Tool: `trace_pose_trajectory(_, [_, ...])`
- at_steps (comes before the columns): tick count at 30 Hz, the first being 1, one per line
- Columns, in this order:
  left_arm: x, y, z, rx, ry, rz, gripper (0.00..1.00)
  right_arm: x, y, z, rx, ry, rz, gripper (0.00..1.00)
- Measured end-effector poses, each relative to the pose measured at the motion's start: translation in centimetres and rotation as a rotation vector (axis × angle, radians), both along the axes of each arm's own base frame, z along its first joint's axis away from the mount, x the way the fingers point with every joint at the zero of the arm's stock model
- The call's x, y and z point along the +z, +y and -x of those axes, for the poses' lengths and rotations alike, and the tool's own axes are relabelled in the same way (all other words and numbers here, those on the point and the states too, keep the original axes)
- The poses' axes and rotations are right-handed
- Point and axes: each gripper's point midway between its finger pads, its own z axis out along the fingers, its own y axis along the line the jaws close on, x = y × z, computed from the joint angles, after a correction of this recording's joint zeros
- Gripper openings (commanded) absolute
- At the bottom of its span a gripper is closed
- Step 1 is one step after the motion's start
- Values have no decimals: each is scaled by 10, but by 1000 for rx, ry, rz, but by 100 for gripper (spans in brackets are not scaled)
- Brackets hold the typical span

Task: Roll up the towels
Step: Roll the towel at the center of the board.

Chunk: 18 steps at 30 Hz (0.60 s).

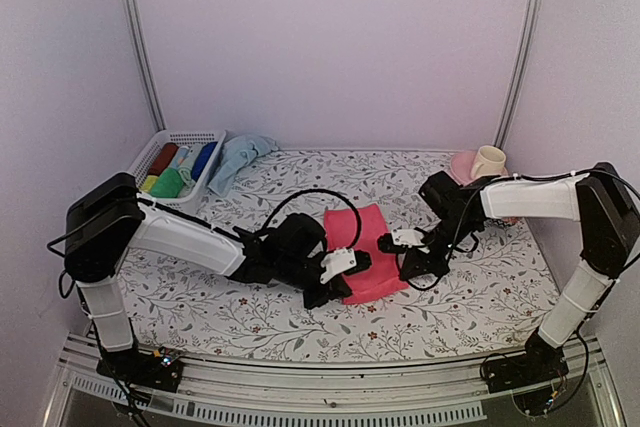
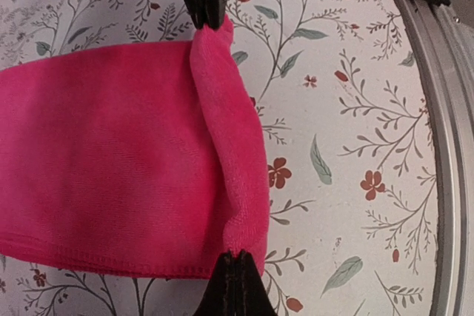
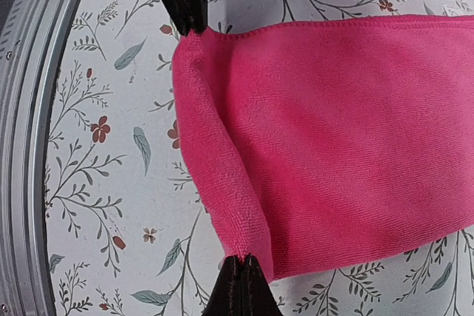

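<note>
Pink towel [image 1: 366, 245] lies near the table's [image 1: 480, 297] near edge; left gripper [image 1: 340, 269] and right gripper [image 1: 408, 244] both pinch shut its raised near-end fold.

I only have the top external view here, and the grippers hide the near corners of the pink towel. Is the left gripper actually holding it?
Observer: Yes. In the left wrist view the left gripper is shut on a near corner of the pink towel.
Operator: And the right?
Observer: The right gripper is shut on the other near corner.
Operator: Any roll started?
Observer: Only a narrow raised fold along that end; the rest lies flat.
</note>
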Motion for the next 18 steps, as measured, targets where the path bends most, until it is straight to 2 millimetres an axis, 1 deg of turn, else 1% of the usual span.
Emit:
trace_pose_trajectory(3, [2, 3, -7, 28, -15, -2, 0, -5, -1, -4, -9, 2, 21, 2])
trace_pose_trajectory(11, [-1, 9, -23, 78, -36, -24, 0, -17, -4, -16, -31, -6, 69, 2])
trace_pose_trajectory(14, [-5, 9, -28, 90, -38, -34, 0, -20, -4, -21, -36, -12, 78, 2])
trace_pose_trajectory(18, [-16, 11, -30, 96, -25, -58, 0, -25, -3, -26, -44, -16, 89, 2])
